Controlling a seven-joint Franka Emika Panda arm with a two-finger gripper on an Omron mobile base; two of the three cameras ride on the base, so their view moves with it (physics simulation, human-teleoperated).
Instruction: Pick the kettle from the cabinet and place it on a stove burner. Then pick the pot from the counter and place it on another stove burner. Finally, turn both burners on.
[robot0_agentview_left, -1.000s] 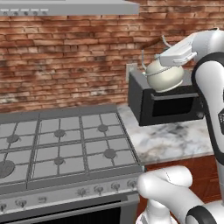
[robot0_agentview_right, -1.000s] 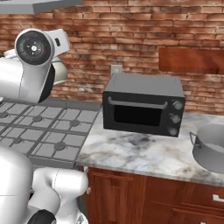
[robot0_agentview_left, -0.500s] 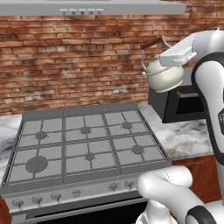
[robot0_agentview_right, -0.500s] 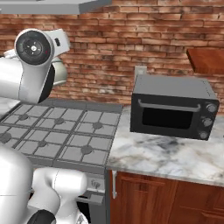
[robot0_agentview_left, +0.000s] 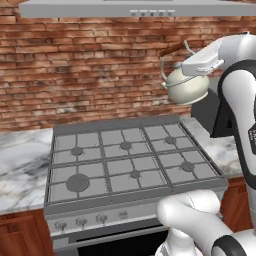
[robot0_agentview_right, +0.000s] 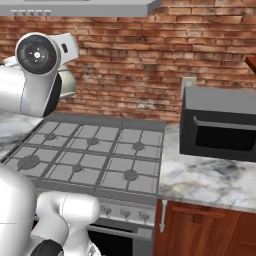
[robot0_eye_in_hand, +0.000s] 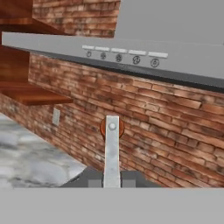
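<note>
- Gripper (robot0_agentview_left: 186, 51) is clamped on the kettle's wire handle (robot0_agentview_left: 172, 49); jaws together below the reddish wooden grip, seen end-on in the hand view (robot0_eye_in_hand: 112, 127).
- Kettle (robot0_agentview_left: 187, 86) hangs under the gripper, in the air, touching nothing else. Its spout isn't clear from these views.
- In the left base view it sits at about 2 o'clock, above the back-right corner of the stove (robot0_agentview_left: 131, 159) and well clear of the grates.
- Key relation: nearest burner is the back-right one (robot0_agentview_left: 171, 140), roughly 7 o'clock from the kettle in that view, straight-ish below and a bit forward. My read: mostly a descent.
- Front-right burner (robot0_agentview_left: 187, 166) is next closest; leave one for the pot.
- Black oven (robot0_agentview_right: 220, 122) on the counter (robot0_agentview_right: 207, 181) stands just right of the stove, so keep the drop from drifting right.
- In the right base view the kettle (robot0_agentview_right: 66, 83) peeks out behind the arm.
</note>
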